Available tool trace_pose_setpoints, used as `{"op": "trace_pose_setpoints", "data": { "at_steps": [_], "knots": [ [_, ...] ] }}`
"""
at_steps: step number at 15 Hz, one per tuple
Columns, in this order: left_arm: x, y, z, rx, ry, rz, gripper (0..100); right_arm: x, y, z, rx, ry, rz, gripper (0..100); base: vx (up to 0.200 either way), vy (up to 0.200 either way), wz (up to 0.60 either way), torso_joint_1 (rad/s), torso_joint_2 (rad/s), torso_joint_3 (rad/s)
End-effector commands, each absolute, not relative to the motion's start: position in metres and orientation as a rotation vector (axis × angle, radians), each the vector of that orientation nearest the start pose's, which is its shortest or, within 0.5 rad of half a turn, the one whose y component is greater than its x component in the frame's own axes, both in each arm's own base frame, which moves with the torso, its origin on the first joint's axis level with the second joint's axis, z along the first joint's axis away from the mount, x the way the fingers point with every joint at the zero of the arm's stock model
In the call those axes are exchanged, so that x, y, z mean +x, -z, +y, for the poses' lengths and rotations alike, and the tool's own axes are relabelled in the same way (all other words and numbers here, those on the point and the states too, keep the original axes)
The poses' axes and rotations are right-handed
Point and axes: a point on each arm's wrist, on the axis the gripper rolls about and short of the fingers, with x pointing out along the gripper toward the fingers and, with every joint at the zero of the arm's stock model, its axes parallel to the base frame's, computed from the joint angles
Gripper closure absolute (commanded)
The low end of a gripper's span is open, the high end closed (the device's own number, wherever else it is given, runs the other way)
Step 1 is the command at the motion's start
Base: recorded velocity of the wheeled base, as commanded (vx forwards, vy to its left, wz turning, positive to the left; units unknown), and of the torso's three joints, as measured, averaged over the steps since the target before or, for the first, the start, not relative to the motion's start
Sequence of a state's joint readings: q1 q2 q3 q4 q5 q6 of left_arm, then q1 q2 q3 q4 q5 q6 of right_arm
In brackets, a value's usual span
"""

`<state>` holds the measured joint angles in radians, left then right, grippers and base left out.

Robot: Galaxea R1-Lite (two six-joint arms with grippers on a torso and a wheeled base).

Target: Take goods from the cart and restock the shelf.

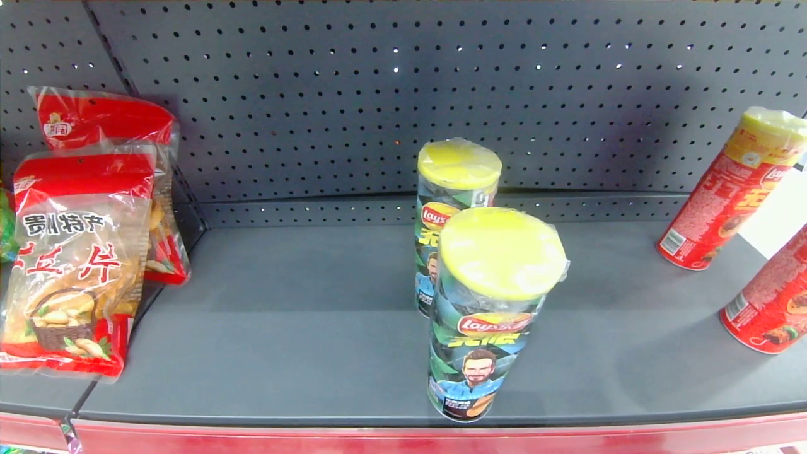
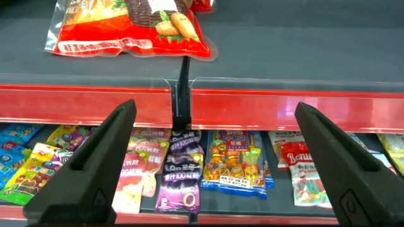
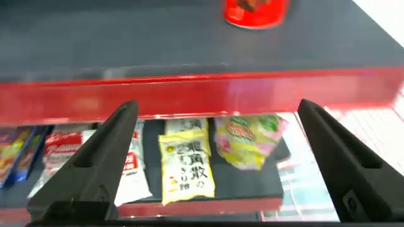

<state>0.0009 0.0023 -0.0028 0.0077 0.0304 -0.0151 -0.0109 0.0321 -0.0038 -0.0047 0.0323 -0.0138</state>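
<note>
Two green chip cans with yellow lids stand upright mid-shelf, one (image 1: 485, 309) near the front edge and one (image 1: 455, 202) behind it. Red chip cans (image 1: 731, 189) (image 1: 772, 302) stand at the right. Red bags of crisps (image 1: 69, 258) lean at the left; the front bag (image 2: 129, 28) also shows in the left wrist view. My left gripper (image 2: 214, 164) is open with nothing between its fingers, below and in front of the red shelf edge (image 2: 252, 104). My right gripper (image 3: 218, 164) is open and holds nothing, below the shelf edge (image 3: 208, 94) under a red can (image 3: 255, 11).
The grey shelf board (image 1: 302, 315) has bare room between the bags and the green cans, backed by a perforated panel (image 1: 378, 94). A divider (image 2: 182, 94) splits the shelf front. The lower shelf holds several snack packets (image 2: 237, 164) (image 3: 186, 167).
</note>
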Motion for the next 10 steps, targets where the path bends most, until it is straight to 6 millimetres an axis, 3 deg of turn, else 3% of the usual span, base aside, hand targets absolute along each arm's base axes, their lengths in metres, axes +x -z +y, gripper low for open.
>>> {"op": "trace_pose_setpoints", "data": {
  "at_steps": [1, 10],
  "knots": [
    [-0.0228, -0.0756, 0.0007, -0.015, -0.032, 0.007, 0, -0.0228, -0.0759, 0.0008, -0.020, -0.038, 0.000, 0, 0.000, 0.000, 0.00, 0.000, 0.00, 0.000],
    [-0.0227, -0.0752, 0.0007, -0.015, -0.032, 0.009, 0, -0.0229, -0.0762, 0.0001, -0.005, -0.008, 0.000, 0, 0.000, 0.000, 0.00, 0.000, 0.00, 0.000]
  ]
}}
